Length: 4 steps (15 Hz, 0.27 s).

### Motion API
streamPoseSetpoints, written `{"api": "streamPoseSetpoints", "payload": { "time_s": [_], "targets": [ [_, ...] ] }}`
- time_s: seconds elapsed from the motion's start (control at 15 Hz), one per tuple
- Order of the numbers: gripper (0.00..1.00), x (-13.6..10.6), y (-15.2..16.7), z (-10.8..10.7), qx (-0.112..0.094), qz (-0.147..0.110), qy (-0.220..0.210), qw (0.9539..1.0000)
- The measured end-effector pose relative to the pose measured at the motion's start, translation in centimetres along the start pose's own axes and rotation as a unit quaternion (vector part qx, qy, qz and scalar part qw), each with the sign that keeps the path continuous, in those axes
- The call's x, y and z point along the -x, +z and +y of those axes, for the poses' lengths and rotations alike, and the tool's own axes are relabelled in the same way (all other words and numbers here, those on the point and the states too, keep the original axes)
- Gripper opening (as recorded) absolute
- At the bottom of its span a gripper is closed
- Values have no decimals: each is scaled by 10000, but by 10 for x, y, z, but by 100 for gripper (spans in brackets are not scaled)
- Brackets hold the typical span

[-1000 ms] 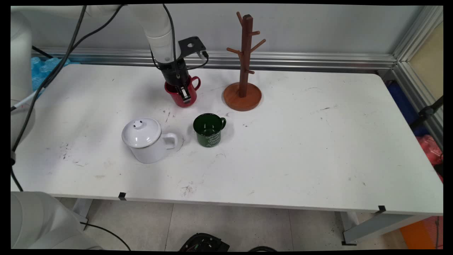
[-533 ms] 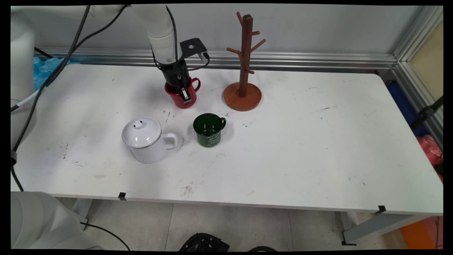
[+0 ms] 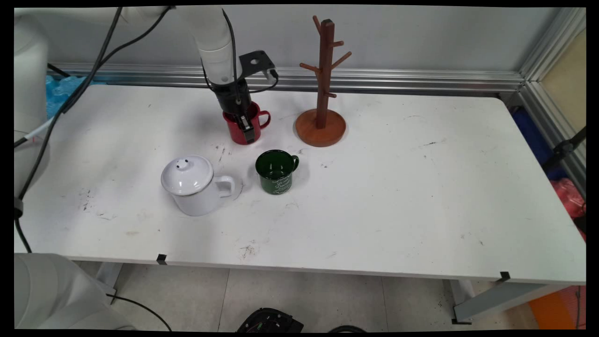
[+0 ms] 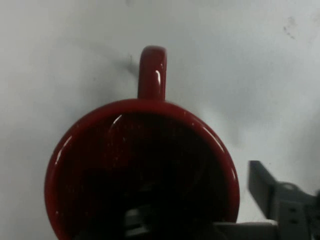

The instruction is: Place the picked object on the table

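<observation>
Main view: a white worktop [image 3: 398, 187] stretched across the scene, with a wall behind it. Toward the back stood a brown wooden mug tree [image 3: 323, 84], upright on its round base, its pegs bare. Nearer the front sat a white lidded pot [image 3: 194, 185], handle pointing right, and just beside it to the right a dark green mug [image 3: 276, 172], upright, handle toward the right and back. The two stood apart, not touching.

Behind them, left of the mug tree's base, a red mug [image 3: 244, 127] stood under the open black pincer [image 3: 245, 125], which came straight down from the white arm. One finger [image 3: 246, 128] stood outside the mug on the near side, clear of its wall; the other reached inside the cup. The mug's handle pointed right, toward the tree. Its base rested on the worktop.

In the hand view, the red mug [image 4: 140, 170] filled the lower frame, mouth open to the camera, handle pointing up. One finger [image 4: 270, 192] showed outside the rim at lower right, the other dim within the dark interior.
</observation>
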Motion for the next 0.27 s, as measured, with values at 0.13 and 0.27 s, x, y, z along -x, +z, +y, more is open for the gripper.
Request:
{"api": "streamPoseSetpoints", "payload": {
  "time_s": [0.13, 0.27],
  "targets": [
    [100, -1, -1, -1, -12, 20, 21, 10000],
    [100, -2, -4, -2, -20, 61, 61, 10000]
  ]
}}
